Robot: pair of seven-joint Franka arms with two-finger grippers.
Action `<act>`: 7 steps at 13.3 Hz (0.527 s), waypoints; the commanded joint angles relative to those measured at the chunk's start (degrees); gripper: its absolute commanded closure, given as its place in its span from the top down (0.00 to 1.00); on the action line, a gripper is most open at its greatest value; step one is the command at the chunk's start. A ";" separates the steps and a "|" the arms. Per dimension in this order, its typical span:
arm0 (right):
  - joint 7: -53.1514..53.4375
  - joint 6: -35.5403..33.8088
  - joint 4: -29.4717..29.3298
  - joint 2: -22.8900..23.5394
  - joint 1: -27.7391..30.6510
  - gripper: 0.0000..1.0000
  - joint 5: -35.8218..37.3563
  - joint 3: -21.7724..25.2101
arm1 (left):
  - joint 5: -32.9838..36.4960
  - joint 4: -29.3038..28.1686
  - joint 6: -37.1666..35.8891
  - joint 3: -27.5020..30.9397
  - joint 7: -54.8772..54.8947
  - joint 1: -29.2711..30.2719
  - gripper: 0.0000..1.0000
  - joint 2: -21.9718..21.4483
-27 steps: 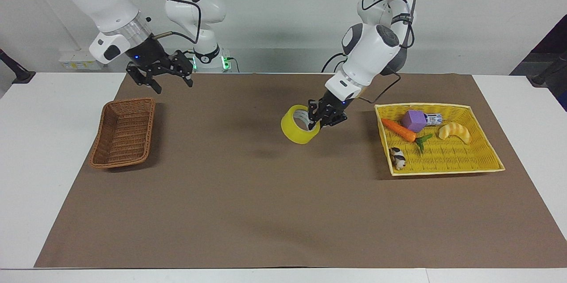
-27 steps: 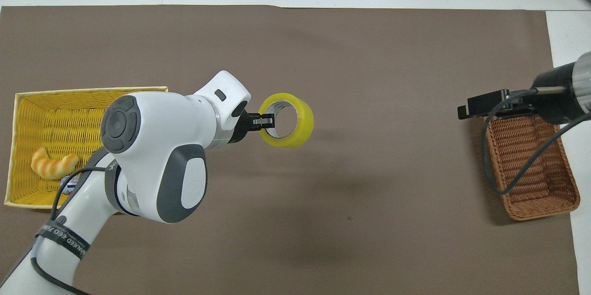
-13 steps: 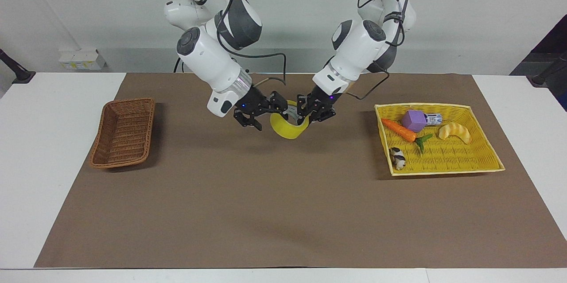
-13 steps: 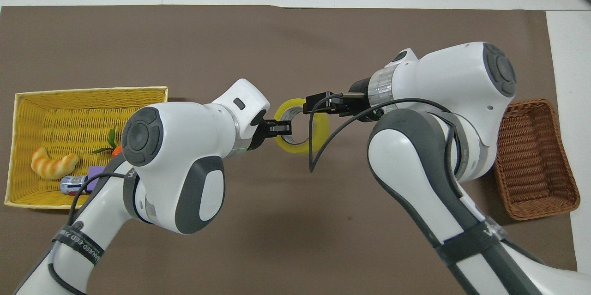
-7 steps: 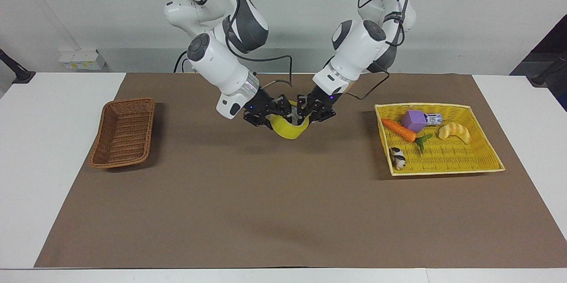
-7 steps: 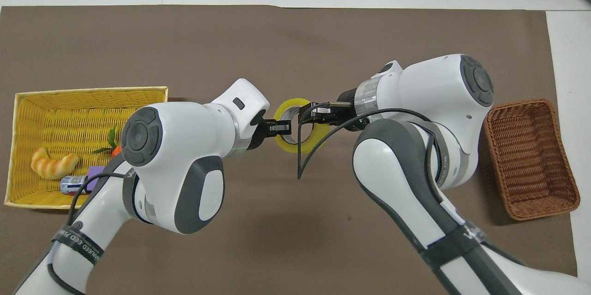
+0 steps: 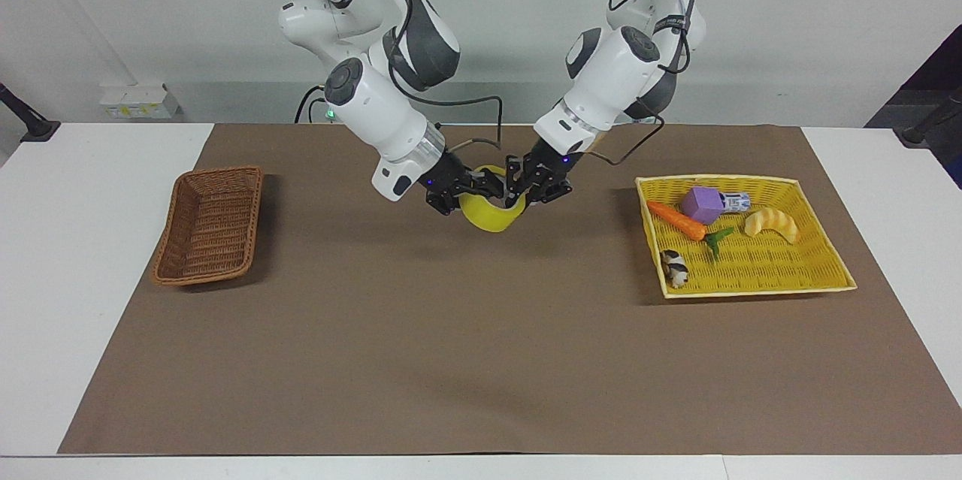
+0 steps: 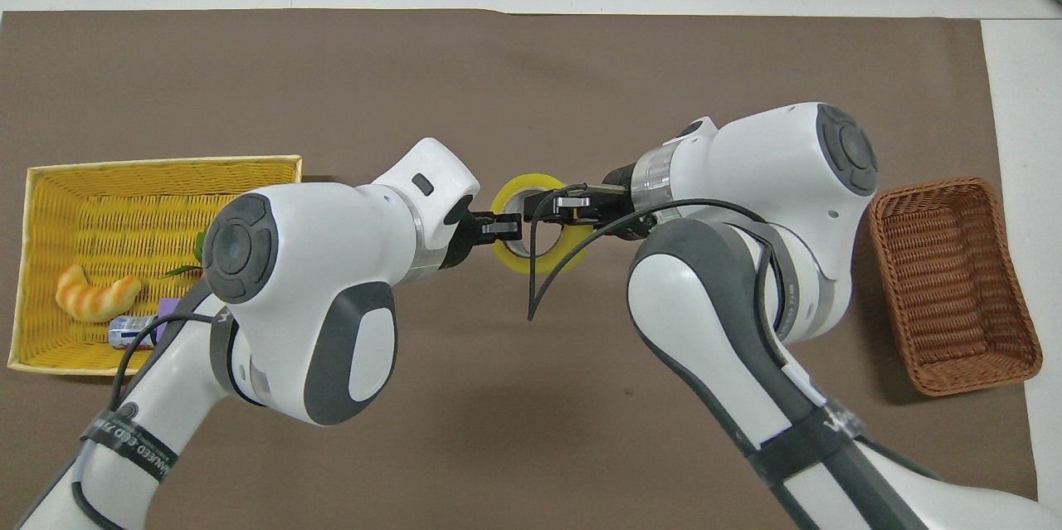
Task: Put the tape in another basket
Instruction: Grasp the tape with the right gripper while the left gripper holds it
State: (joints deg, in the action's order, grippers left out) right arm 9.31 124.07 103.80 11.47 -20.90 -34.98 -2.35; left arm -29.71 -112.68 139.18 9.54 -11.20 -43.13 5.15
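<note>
Yellow tape (image 7: 490, 215) is hanging above the brown mat (image 7: 481, 345), well apart from the wicker basket (image 7: 210, 225). Left gripper (image 7: 528, 193) is clamping its rim; right gripper (image 7: 467, 191) is touching it, grip indeterminable.

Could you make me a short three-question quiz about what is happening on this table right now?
1. True or false: the tape is lying in the brown basket.
2. Which tools are at the tape? A) only the left tool B) only the right tool C) both
3. Fill in: the carrot lies in the ______ basket.

Key:
1. False. The tape is up in the air over the middle of the mat, and the brown basket holds nothing.
2. C. The left tool grips the roll's wall at one end and the right tool is at the other.
3. Yellow.
</note>
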 commanded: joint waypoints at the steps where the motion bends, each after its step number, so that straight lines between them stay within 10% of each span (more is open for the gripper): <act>1: 2.55 -1.28 0.44 -1.27 -0.19 0.00 -1.32 -0.11 | -1.05 1.58 0.39 0.75 -0.67 -1.08 0.28 1.17; 4: 2.55 -2.78 0.09 -1.27 0.07 0.00 -0.97 -0.02 | -0.17 2.20 -0.49 0.92 -0.14 -0.91 0.91 1.26; 7: 2.64 -5.32 -0.18 -1.19 0.16 0.00 -0.18 0.42 | 2.79 3.60 -7.32 1.54 0.12 0.06 1.00 -0.84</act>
State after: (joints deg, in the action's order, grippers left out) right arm 10.57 120.87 103.73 11.18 -20.76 -34.94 -2.02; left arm -28.91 -111.23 136.66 10.32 -11.12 -43.09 5.45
